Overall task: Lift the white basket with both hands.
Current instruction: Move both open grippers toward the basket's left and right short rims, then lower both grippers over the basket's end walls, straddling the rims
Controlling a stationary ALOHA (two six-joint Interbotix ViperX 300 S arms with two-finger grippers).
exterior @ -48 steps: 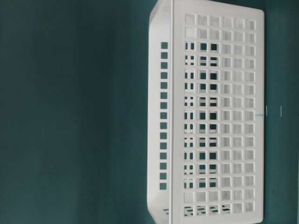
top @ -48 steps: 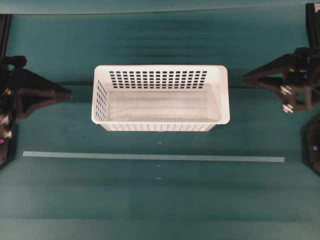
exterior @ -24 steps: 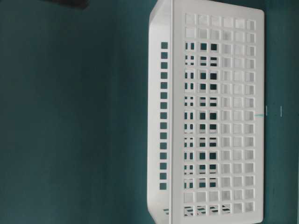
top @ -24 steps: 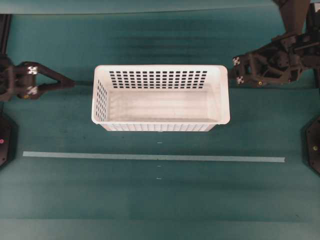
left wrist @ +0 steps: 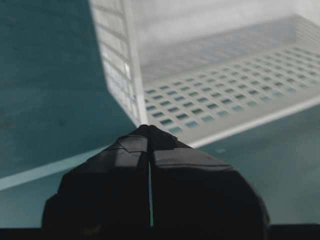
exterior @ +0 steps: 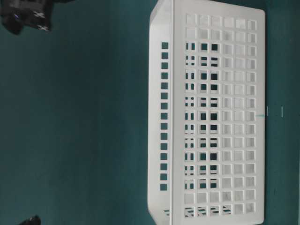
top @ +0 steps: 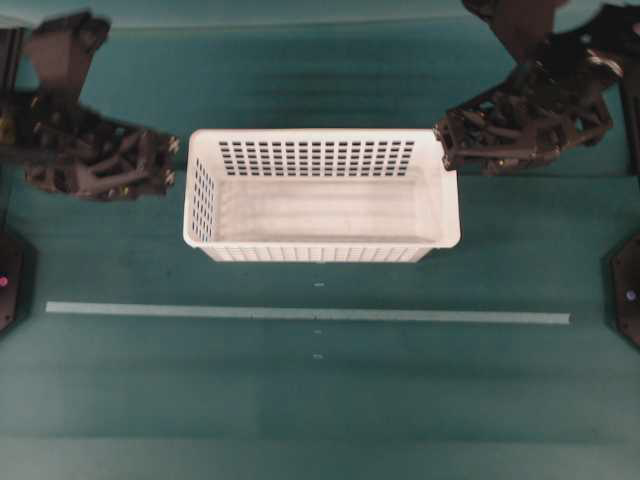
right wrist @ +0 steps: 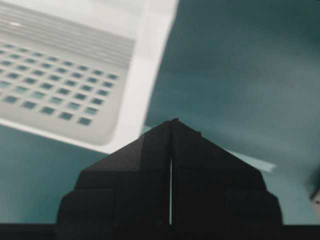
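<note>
The white basket stands upright on the teal table, its long side facing the front edge, with nothing in it. My left gripper is shut and empty, its tip just off the basket's left end wall near the rim. My right gripper is also shut and empty, its tip at the back right corner of the rim; I cannot tell whether it touches. In the left wrist view the closed jaws point at the basket's near corner. In the right wrist view the closed jaws sit below the basket's rim.
A pale tape line runs across the teal table in front of the basket. Black arm bases sit at the left edge and right edge. Black arm parts show in the table-level view's top left and bottom left.
Both arms have swung in from the table's sides toward the basket's ends and now hang close to it. Their jaws stayed shut. The basket has not moved.
</note>
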